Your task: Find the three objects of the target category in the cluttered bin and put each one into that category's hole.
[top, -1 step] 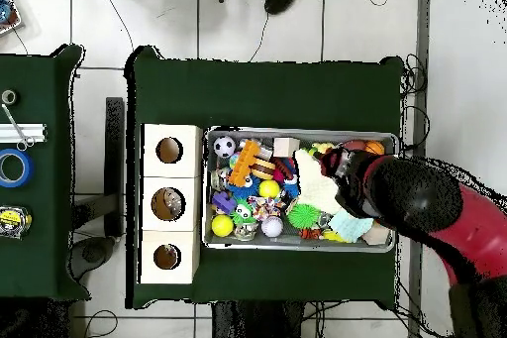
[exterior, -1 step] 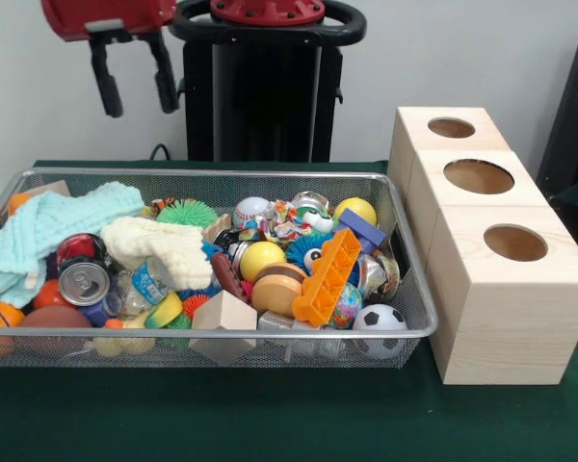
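Claw: claw (exterior, -1 step: 135,89) is hanging open and empty above the bin's far left, clear for searching.
Bin: mesh bin (exterior, -1 step: 409,332) is holding mixed clutter; target category unidentifiable.
Holes: three-holed wooden boxes (exterior, -1 step: 506,289) are standing right.

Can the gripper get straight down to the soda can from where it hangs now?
Probably yes. The gripper hangs open above the bin's towel end, and the can lies on top of the clutter, top exposed, with a plastic bottle, a red-and-black item and a red ball beside it.
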`<action>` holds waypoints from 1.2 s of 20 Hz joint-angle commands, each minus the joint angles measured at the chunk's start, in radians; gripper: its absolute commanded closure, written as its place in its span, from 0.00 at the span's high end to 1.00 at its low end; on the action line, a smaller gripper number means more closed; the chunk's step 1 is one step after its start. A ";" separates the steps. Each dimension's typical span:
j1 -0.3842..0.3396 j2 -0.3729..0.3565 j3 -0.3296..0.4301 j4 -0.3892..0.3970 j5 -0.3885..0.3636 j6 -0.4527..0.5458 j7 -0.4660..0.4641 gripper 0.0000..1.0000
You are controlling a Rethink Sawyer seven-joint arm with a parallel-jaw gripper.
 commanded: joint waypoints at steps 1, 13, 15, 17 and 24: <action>-0.093 -0.050 0.150 0.210 -0.051 -0.071 -0.184 1.00; -0.172 0.163 0.075 0.133 -0.178 -0.329 -0.049 1.00; -0.184 0.201 0.069 0.093 -0.193 -0.335 -0.051 1.00; -0.193 0.232 0.064 0.055 -0.204 -0.333 -0.050 1.00; -0.195 0.311 0.062 -0.025 -0.225 -0.350 -0.019 1.00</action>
